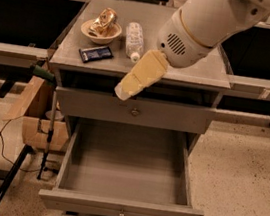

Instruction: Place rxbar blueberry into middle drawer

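The rxbar blueberry [95, 53] lies flat on the grey cabinet top [200, 74], near the front left corner, with its long side roughly parallel to the front edge and slightly angled. It is not in the middle drawer [120, 207]. Just behind the bar stands a shallow bowl [90, 30] that holds a shiny gold packet [105, 20]. To the right of the bowl, a clear plastic bottle [134, 38] lies on its side with its cap toward the front edge; the cap is near the right end of the bar but apart from it. The gripper [126, 88] is cream-coloured and points down and to the left. In the camera view it crosses the front edge of the cabinet top, to the right of the bar and just below the bottle cap, and its tip shows against the dark gap above the upper drawer front [94, 106]. It is apart from the bar and holds nothing visible. Whether the gripper is apart or together cannot be told. The white arm [208, 25] reaches in from the upper right and covers part of the cabinet top. The upper drawer front is closed and carries a small central knob [135, 112]. Below it, the middle drawer is pulled fully out toward the camera, with its grey floor, low side walls and narrow front panel in view. A cardboard box [33, 110] stands on the floor to the left of the cabinet.
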